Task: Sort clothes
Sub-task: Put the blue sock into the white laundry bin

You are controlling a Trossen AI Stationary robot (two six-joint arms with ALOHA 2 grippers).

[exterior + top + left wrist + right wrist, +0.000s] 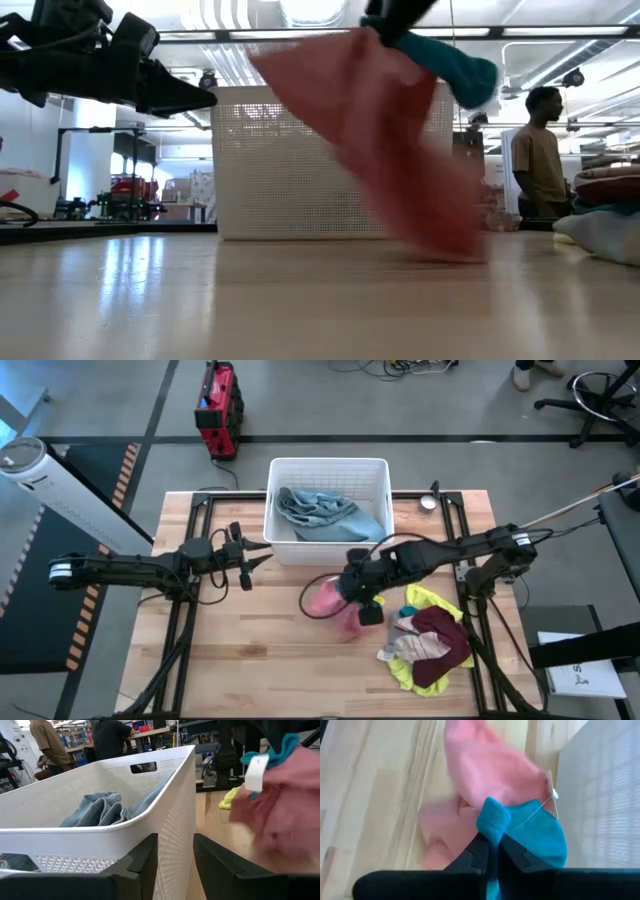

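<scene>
Light blue garment [318, 510] alone inside the white basket [328, 464]

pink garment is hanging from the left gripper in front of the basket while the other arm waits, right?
Not quite: the pink garment hangs from the right gripper, whose fingers are shut on it and a teal piece. The right wrist view shows the grip; the high view shows that arm in front of the basket. The waiting arm is the left one, its gripper open.
</scene>
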